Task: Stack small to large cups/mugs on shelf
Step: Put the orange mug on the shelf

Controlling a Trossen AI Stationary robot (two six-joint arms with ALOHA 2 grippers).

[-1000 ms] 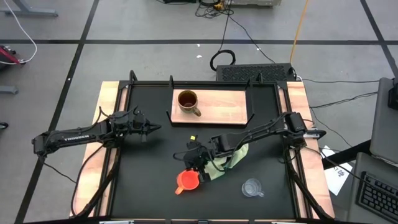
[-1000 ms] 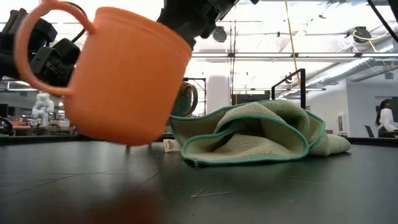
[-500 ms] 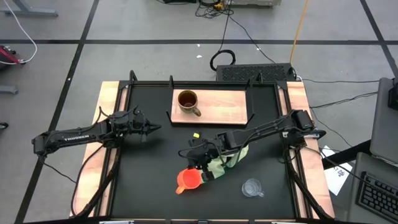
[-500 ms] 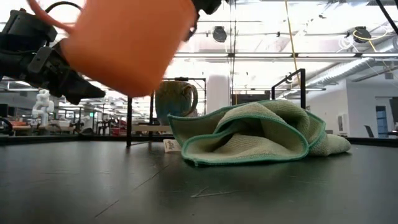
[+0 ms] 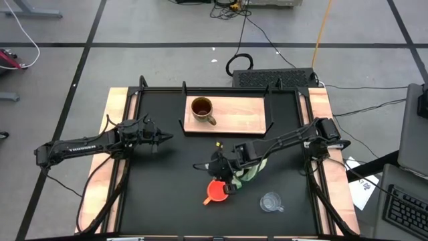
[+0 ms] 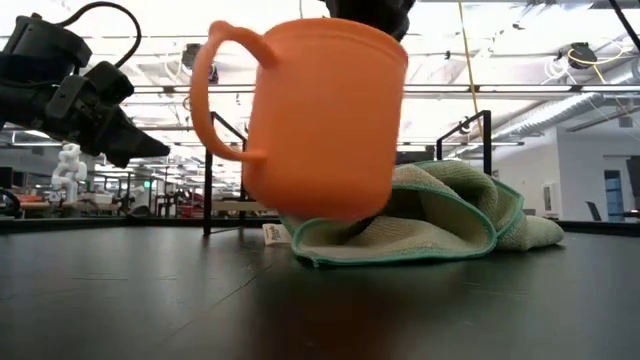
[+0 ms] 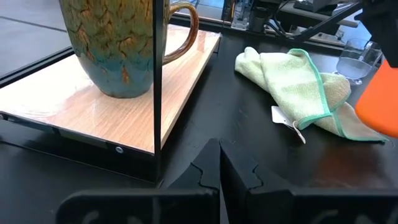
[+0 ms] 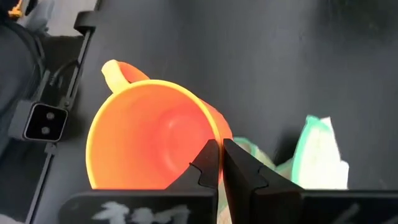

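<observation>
The small orange cup is held by my right gripper, which is shut on it over the table's middle, beside the light green cloth. The brown glossy mug stands by its base on the left part of the wooden shelf. The clear glass cup stands on the table near the front right. My left gripper is shut and empty, left of the shelf. My right gripper pinches the orange cup's wall at the rim, one finger inside and one outside, on the side away from the handle. The fingers come from above, slanting from the table's right. The cup hangs clear of the table, mouth up, slightly tilted.
The cloth lies bunched on the table just behind and right of the cup. The shelf's black bracket stands upright at the shelf's left end, in front of my left gripper. Wooden side rails border the black tabletop.
My right gripper has carried the orange cup through the air toward the table's right edge, nearer the cloth. The cup has turned from strongly tilted to nearly upright.
</observation>
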